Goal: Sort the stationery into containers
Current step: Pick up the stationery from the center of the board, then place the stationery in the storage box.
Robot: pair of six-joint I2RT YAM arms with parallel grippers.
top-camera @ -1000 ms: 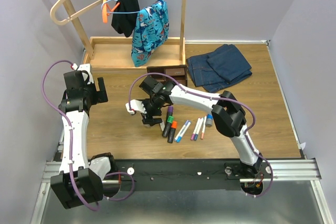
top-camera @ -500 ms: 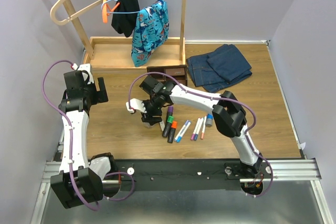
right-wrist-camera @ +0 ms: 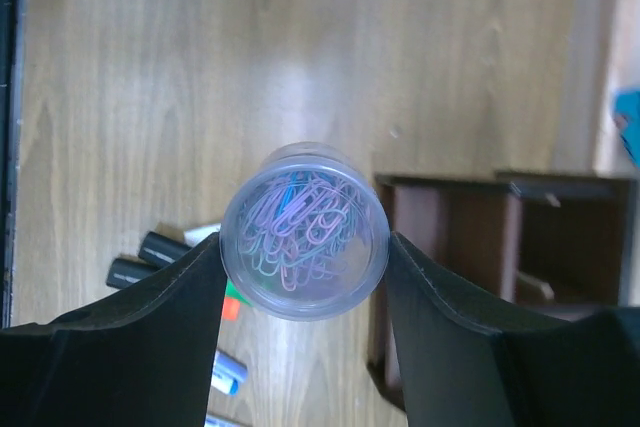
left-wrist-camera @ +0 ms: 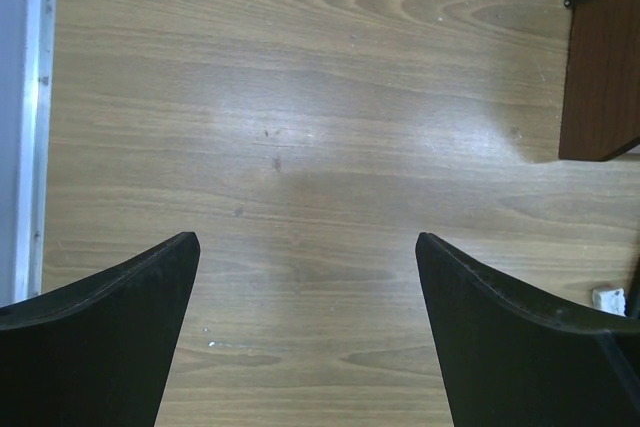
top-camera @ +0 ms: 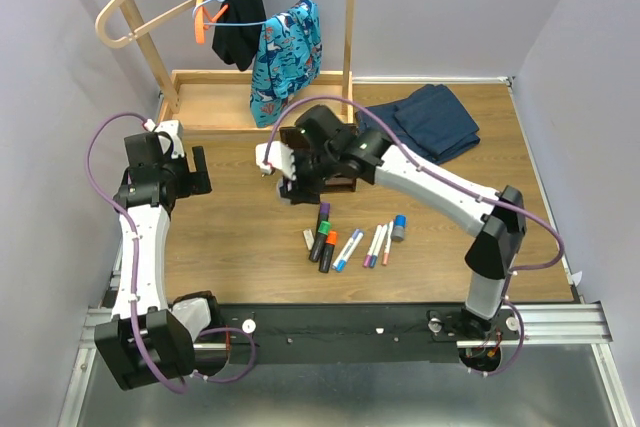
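My right gripper (top-camera: 291, 176) is shut on the clear round tub (right-wrist-camera: 305, 230), which is full of coloured paper clips, and holds it above the table. The dark brown organiser (right-wrist-camera: 500, 247) lies just right of the tub in the right wrist view. In the top view my right arm hides most of it. Its corner shows in the left wrist view (left-wrist-camera: 603, 77). Thick markers (top-camera: 323, 237), thin white pens (top-camera: 375, 244), the blue-capped bottle (top-camera: 399, 228) and the small white eraser (top-camera: 308, 237) lie on the table near the front. My left gripper (top-camera: 196, 172) is open and empty, at the left.
Folded blue jeans (top-camera: 420, 127) lie at the back right. A large pale wooden tray (top-camera: 215, 102) with tall posts stands at the back, with hangers and clothes (top-camera: 285, 47) above it. Walls close in the left, back and right sides.
My right arm has lifted the tub from beside the markers and carried it back toward the organiser. My left arm has barely shifted.
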